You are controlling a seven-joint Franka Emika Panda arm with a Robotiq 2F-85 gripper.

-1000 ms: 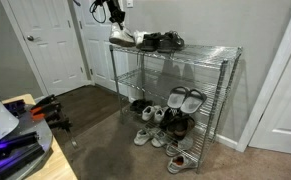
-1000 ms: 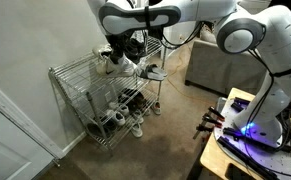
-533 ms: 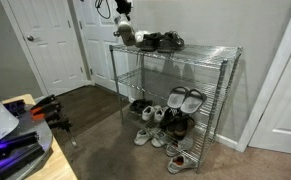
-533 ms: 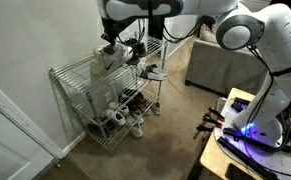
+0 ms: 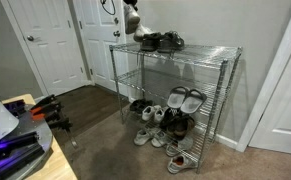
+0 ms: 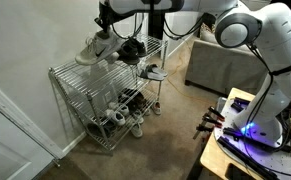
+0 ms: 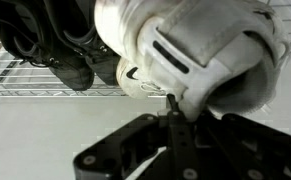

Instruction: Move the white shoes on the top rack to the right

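Observation:
My gripper (image 5: 129, 12) is shut on one white shoe (image 5: 131, 25) and holds it in the air above the left end of the top rack (image 5: 200, 52). In an exterior view the shoe (image 6: 95, 48) hangs tilted under the gripper (image 6: 105, 27), clear of the wire shelf (image 6: 70, 72). In the wrist view the white shoe (image 7: 190, 50) fills the upper right of the frame, pinched at its edge by the gripper (image 7: 175, 108). A second white shoe (image 6: 152, 73) lies at the same end of the rack.
A pair of black shoes (image 5: 161, 41) sits on the top rack, also seen in the wrist view (image 7: 60, 45). Lower shelves hold sandals and more shoes (image 5: 180, 100); several shoes (image 5: 145, 135) lie on the floor. White doors (image 5: 45, 45) stand beside the rack.
The gripper has risen with the white shoe, lifting it off the top rack's left end and tilting it; the black shoes have not moved.

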